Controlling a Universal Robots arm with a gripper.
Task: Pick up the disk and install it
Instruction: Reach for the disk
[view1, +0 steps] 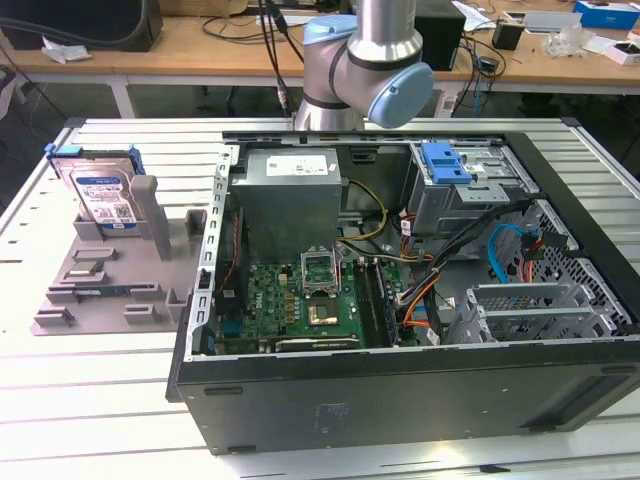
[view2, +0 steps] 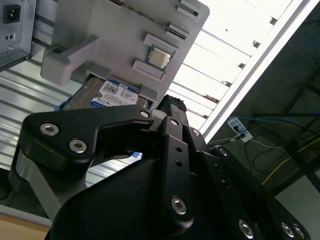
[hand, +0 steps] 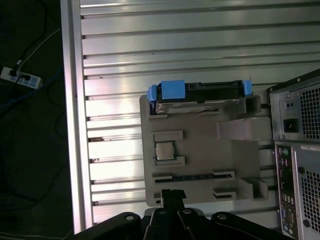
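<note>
Beside the case (view1: 400, 400), on the exterior view's left, a grey holder (view1: 110, 270) lies on the slatted table (view1: 100, 420). The disk (view1: 100, 195) stands in a slot at the holder's far end, leaning back, with its label facing the camera and its blue bracket along the top edge. The case lies open on its side, with the power supply (view1: 290, 195) at the end nearest the holder and the green board (view1: 310, 295) just beside it. The arm (view1: 365, 60) rises behind the case.

In the second wrist view, the gripper (view2: 171, 106) is well apart from the disk (view2: 107, 95), which sits in the holder (view2: 125, 30) near the case's rear. A chip (view2: 159, 56) rests in one holder pocket.

In the first wrist view, the gripper (hand: 173, 196) shows against the holder's (hand: 200, 165) edge opposite the disk (hand: 200, 94). The holder sits just beside the case's rear panel (hand: 297, 150). The gripper is clenched, with nothing in it.
</note>
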